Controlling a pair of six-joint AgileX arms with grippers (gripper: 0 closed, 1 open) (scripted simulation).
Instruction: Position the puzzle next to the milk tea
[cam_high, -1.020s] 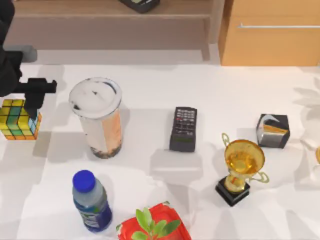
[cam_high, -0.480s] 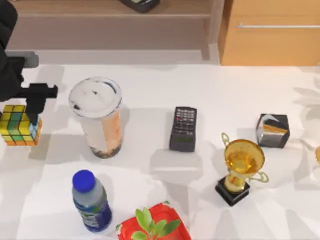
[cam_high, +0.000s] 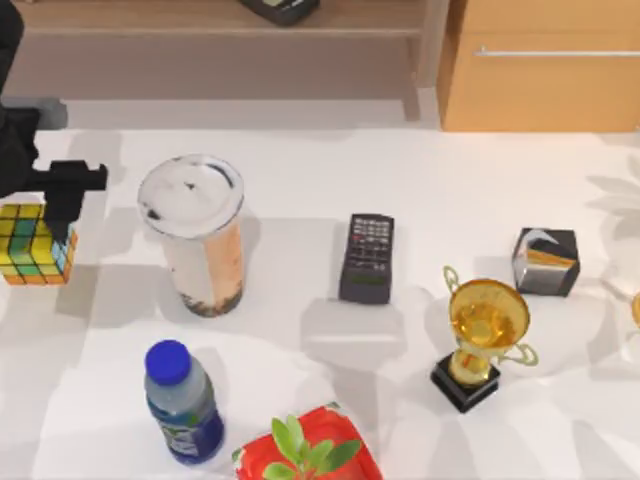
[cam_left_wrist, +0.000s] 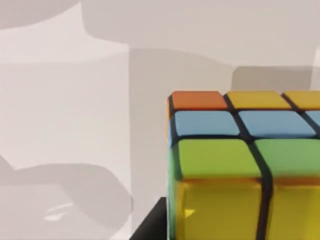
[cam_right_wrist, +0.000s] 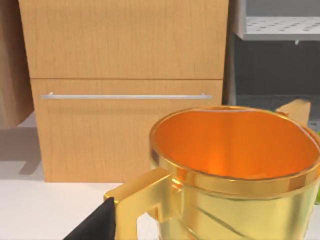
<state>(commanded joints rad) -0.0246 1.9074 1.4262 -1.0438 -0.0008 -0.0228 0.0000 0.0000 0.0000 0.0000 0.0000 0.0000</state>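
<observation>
The puzzle (cam_high: 35, 245), a small cube of yellow, green, orange and blue squares, is seen at the far left edge of the top view, about midway down the frame. In the left wrist view the puzzle (cam_left_wrist: 245, 165) fills the lower right, with orange and yellow squares along its far row, then blue, green and yellow rows nearer the camera.

The left gripper (cam_high: 62, 205), a black form, is placed over the puzzle's upper right part in the top view, with the dark arm rising toward the upper left corner of the frame. One black finger is seen lying against the cube's right-hand side. Whether the jaws are closed on the puzzle cannot be told from these views.

The milk tea (cam_high: 197, 235), a tall cup with a white domed lid, an orange-and-white body and dark pearls at the bottom, stands to the right of the puzzle, apart from it, with bare white desk (cam_high: 300, 170) between them.

Below the milk tea, toward the lower left of the frame, a blue-capped bottle (cam_high: 182, 402) is seen. A red pot with a green plant (cam_high: 308, 452) sits at the bottom edge. A black remote control (cam_high: 368, 257) lies at centre frame. A gold trophy (cam_high: 484, 340) on a black base stands to the lower right of it, and a black cube with a white-and-orange pattern (cam_high: 546, 261) sits further right.

In the right wrist view the gold trophy (cam_right_wrist: 225, 175) is shown close up, with a wooden cabinet (cam_right_wrist: 125, 90) behind it. How the right jaws stand cannot be told.
</observation>
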